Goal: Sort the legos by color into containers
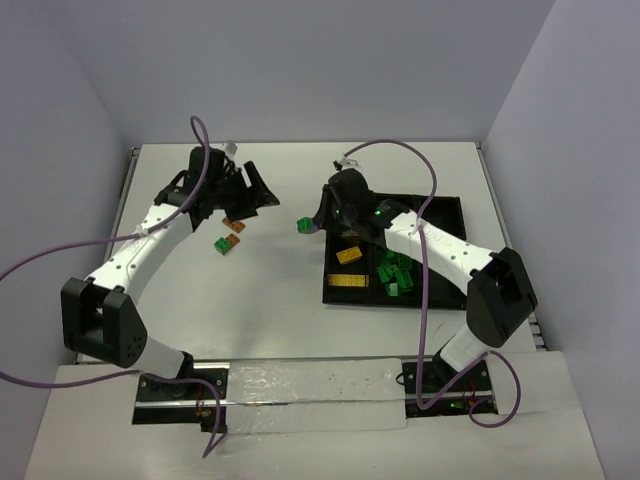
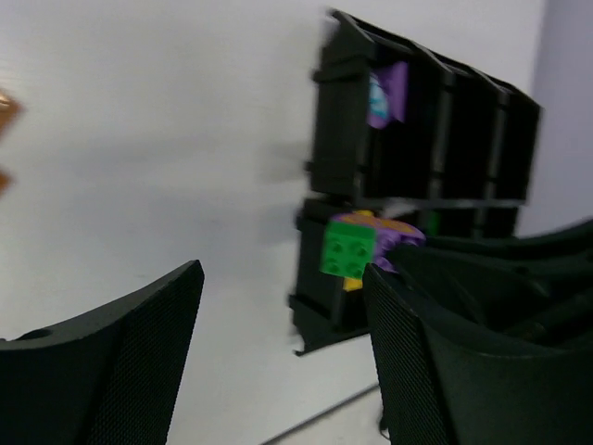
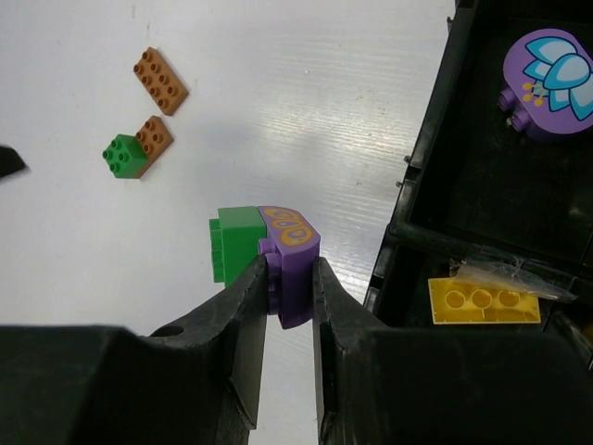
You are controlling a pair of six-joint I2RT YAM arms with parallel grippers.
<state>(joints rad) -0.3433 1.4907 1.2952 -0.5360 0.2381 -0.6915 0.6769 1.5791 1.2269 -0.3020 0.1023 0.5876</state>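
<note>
**Operator:** Current step?
**Technician:** Right end effector [image 3: 289, 278] clenches the purple-green lego cluster [image 3: 269, 243] over the tabletop [image 3: 278, 93], just left of the black tray [image 3: 422, 185]. Left end effector [image 2: 283, 278] stands released, empty.
**Operator:** Next move?
**Technician:** Probably split the colours.

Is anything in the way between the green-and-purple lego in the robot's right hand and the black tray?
No, nothing I can see. The right hand grips the green-and-purple lego just beside the black tray. Only bare white table and the tray's low wall lie between them.
</note>
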